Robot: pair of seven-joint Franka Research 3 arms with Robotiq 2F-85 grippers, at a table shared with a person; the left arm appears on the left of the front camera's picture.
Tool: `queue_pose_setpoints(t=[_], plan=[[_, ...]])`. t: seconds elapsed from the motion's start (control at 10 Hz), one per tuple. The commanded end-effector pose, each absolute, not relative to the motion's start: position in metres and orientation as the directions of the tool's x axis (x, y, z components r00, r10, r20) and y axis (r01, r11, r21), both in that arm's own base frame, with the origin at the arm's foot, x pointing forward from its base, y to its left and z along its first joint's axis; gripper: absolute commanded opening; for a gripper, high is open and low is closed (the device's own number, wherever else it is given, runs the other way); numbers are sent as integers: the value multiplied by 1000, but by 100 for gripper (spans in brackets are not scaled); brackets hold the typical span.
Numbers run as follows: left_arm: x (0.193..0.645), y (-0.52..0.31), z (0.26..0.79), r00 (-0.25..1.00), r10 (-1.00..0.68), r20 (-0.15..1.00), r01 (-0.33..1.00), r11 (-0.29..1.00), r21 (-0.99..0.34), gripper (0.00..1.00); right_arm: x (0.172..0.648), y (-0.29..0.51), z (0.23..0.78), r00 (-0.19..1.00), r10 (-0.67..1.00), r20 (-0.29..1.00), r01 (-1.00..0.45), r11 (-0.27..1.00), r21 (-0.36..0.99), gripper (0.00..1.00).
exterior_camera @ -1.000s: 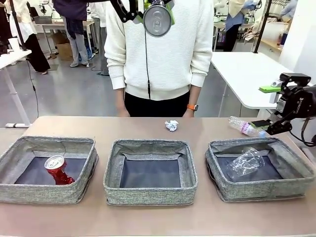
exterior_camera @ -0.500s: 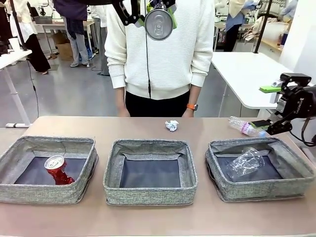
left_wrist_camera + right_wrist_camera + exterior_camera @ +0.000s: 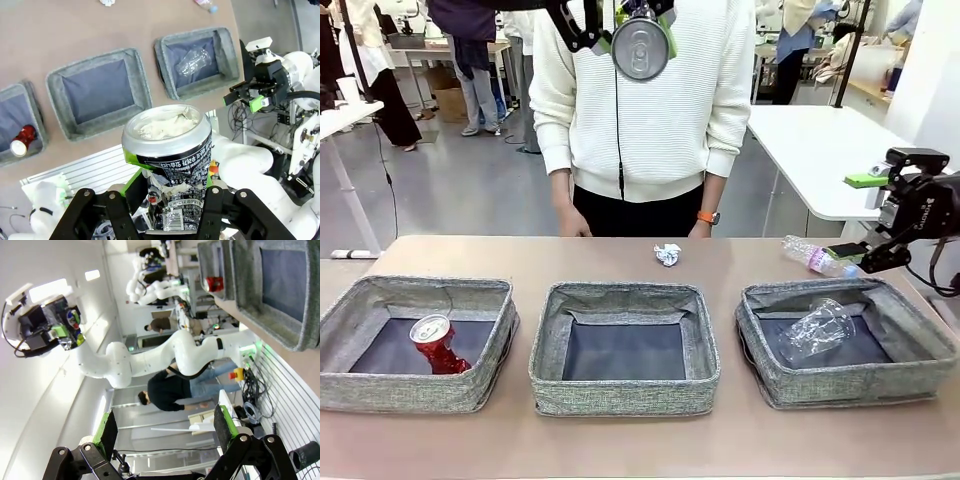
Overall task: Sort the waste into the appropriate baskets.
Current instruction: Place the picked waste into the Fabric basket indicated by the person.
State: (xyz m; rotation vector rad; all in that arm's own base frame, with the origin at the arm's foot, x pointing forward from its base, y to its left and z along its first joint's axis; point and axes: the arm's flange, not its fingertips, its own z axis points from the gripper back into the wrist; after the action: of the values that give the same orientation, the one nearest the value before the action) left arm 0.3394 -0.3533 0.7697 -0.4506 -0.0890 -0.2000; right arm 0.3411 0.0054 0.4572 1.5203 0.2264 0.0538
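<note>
Front view: the crushed red can [image 3: 438,343] lies in the left basket [image 3: 415,286]. High above the middle basket [image 3: 625,292], the left gripper [image 3: 636,24] clamps the silver-dark can [image 3: 641,48]. The paper ball [image 3: 667,254] and bottle [image 3: 817,257] wait on the table [image 3: 520,255]. The clear cup [image 3: 817,330] lies in the right basket [image 3: 840,290], near the right gripper [image 3: 857,215], parted and empty. Seemingly 2 of 5 sorted.

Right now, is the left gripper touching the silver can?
Touching. The left wrist view shows the left gripper closed on the can, with its green pads pressed against the can's dented sides.
</note>
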Motion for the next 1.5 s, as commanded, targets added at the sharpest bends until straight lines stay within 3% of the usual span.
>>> queue_pose_setpoints(t=[0.0, 1.4], plan=[[338, -349, 772, 972, -188, 141, 230, 882, -411, 45, 340, 6, 457, 978, 186, -99, 91, 54, 994, 100], [338, -349, 772, 972, -188, 141, 230, 882, -411, 45, 340, 6, 457, 978, 186, -99, 91, 54, 994, 100]])
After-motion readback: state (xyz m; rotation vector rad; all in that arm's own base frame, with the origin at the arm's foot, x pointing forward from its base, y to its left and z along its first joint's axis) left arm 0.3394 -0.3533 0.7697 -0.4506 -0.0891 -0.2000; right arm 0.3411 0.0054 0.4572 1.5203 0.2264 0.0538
